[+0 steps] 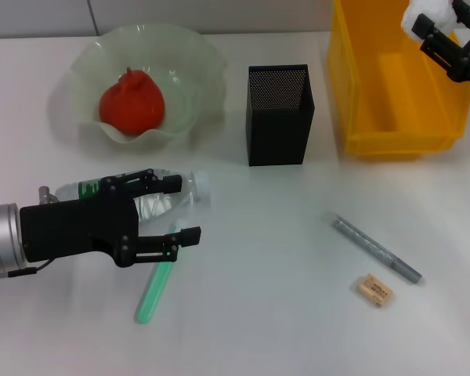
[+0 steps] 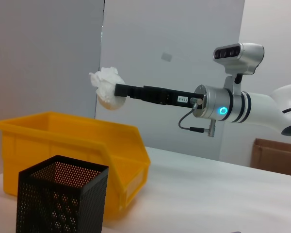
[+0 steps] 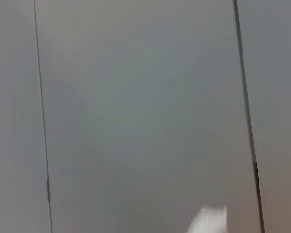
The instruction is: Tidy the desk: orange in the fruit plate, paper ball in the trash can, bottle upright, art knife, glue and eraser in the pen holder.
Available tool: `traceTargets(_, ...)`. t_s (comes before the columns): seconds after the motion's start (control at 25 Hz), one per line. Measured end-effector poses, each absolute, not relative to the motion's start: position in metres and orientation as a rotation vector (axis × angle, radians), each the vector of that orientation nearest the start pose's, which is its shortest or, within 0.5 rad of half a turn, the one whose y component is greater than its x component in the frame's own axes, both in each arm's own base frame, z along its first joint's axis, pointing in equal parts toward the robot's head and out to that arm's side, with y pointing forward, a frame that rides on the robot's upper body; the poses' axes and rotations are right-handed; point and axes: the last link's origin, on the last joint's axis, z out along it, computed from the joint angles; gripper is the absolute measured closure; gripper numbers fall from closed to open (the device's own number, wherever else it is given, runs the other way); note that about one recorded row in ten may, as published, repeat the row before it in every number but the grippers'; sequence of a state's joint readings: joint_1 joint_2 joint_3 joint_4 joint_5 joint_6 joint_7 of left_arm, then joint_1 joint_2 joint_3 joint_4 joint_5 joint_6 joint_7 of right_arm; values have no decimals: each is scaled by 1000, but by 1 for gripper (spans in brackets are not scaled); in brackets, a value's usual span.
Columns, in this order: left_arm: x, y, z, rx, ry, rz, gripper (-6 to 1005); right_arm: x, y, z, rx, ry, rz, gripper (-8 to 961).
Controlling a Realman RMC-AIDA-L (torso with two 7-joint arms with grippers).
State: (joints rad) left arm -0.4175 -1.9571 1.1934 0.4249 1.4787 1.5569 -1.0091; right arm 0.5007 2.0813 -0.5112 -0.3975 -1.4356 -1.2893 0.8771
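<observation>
White counter [image 1: 282, 313] spreads wide, grey panelled wall [image 2: 174, 58] rises behind it, a brown cardboard box [image 2: 276, 155] sits far off.

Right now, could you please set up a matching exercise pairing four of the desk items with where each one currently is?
Things:
1. red-orange bumpy orange
2. crumpled white paper ball
3. clear plastic bottle with the green label
4. tiny tan eraser

Places:
A. lying on its side under the open left gripper
B. flat on the table beside the grey pen-shaped tool
C. in the pale-green glass fruit plate
D. held by the right gripper over the yellow plastic trash can

Pairs: 1-C, 2-D, 3-A, 4-B
</observation>
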Motion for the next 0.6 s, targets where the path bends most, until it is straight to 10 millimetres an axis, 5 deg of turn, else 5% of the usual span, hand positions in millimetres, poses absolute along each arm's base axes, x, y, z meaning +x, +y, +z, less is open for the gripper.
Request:
traceTargets(0.36,-282,286,-17,-2789,-346,-838,154,298,361,40,-1922,506,946,222)
traceTargets(0.6,-283,285,-18,-2786,-349,-834,154,299,360,39,-1915,514,954,223)
